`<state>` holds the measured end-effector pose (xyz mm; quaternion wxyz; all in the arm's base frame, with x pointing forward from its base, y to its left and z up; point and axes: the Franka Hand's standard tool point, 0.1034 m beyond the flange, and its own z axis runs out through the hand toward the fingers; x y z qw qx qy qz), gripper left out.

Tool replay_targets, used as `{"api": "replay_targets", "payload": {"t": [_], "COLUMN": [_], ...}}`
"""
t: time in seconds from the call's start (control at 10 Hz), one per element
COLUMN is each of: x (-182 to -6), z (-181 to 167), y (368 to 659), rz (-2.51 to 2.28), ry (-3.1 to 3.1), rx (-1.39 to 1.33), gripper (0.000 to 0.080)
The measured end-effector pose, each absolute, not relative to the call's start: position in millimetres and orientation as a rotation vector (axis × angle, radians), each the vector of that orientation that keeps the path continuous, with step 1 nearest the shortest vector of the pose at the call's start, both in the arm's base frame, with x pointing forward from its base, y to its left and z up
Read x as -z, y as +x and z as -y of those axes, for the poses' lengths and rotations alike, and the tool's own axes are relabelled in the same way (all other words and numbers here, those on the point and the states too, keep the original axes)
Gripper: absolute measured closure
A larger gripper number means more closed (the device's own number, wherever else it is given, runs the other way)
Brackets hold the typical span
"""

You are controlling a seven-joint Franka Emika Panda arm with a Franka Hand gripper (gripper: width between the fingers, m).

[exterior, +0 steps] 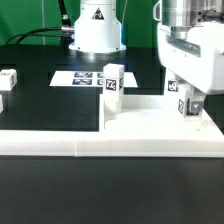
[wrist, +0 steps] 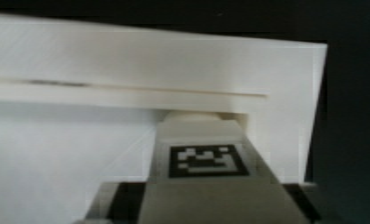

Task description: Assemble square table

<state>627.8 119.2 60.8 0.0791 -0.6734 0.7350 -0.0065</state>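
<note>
fingers (exterior: 197, 104) are pinching a tagged white leg (exterior: 186, 103), holding it upright over the square slab (exterior: 150, 122) at its corner on the exterior view's right; can't tell if it's touching. slab is lying on the tabletop (exterior: 40, 115) against the low white wall (exterior: 60, 147). second leg (exterior: 111, 86) is standing at the slab's opposite end, third leg (exterior: 8, 80) sitting well off the slab

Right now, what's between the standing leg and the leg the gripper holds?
Only the slab's bare top, seen in the exterior view, between standing leg and held leg.

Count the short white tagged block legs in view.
4: one leg upright on the thick white square slab, one between the fingers, two at the exterior view's left, one cropped.
</note>
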Motion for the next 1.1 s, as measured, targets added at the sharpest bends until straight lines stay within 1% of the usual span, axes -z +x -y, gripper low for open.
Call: {"api": "replay_targets", "payload": {"t": [0.4, 0.9, 1.0, 1.1], "x": [-61.1, -60.2, -60.1, -60.1], "z": [-121.0, -113.6, -113.5, -113.5], "y": [629.6, 627.6, 627.6, 627.6], "rz": [-2.423, -2.484, -2.484, -2.484], "ry": [-1.703, -1.63, -1.63, -1.63], "rx": [0.012, 0.011, 0.011, 0.011], "gripper": [0.0508, 0.0505, 0.0271, 0.0271]}}
